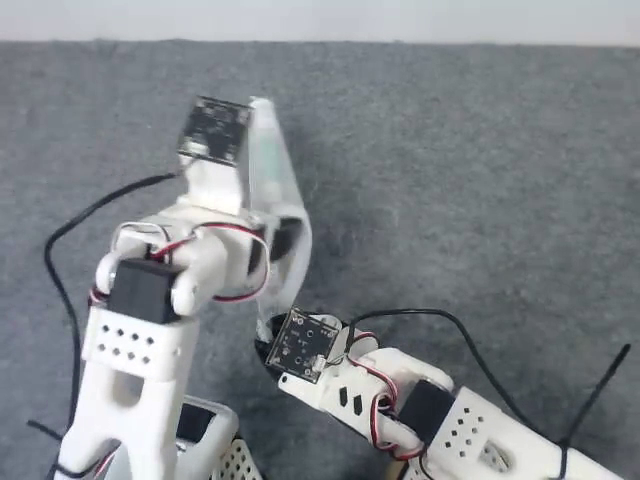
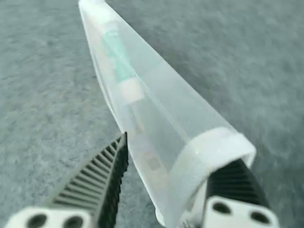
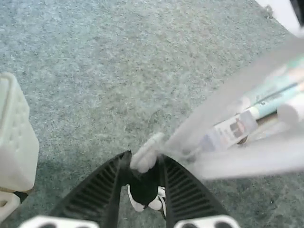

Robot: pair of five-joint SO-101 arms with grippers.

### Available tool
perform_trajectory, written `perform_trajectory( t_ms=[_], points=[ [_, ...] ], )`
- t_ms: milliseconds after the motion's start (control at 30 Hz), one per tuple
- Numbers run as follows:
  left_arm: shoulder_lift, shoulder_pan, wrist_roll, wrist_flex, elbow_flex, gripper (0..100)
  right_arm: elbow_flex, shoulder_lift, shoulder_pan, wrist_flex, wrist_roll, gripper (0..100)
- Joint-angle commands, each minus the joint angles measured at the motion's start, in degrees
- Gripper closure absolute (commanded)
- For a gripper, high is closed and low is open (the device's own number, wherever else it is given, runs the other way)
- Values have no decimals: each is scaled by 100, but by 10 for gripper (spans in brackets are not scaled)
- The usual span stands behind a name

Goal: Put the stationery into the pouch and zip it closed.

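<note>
We held the pouch (image 1: 272, 165) over the grey mat (image 1: 480, 150), our left gripper (image 2: 175, 152) still open at its side; pens (image 2: 118, 61) lay inside; at its six o'clock end our right gripper (image 3: 144, 157) pinched the zip tab (image 3: 149, 147)

Showed clear pouch (image 1: 282, 185) over grey mat (image 1: 480, 150), long axis far-to-near, L arm's gripper still open mid-length at left, held at near end by R arm (image 1: 400, 400) from near right. Greenish sth inside, far half.
</note>
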Motion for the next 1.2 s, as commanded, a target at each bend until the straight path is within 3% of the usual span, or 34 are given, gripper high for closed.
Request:
perform_trajectory(
  t_ms=[0, 367, 600, 833, 1167],
  points=[
    [-589, 369, -360, 369, -57, 750, -35, -154, -13, 22, 62, 992],
    [-2558, 149, -387, 53, 760, 750, -35, -180, 84, 31, 62, 992],
    [-2743, -519, -413, 62, 787, 750, -176, -1481, 435, 954, 62, 992],
    [-2769, -554, -756, 70, 910, 750, -396, -3556, 1007, 2035, 62, 992],
    [-2769, -229, -1266, 88, 1191, 746, -835, -3266, 1965, 2026, 26, 992]
  ],
)
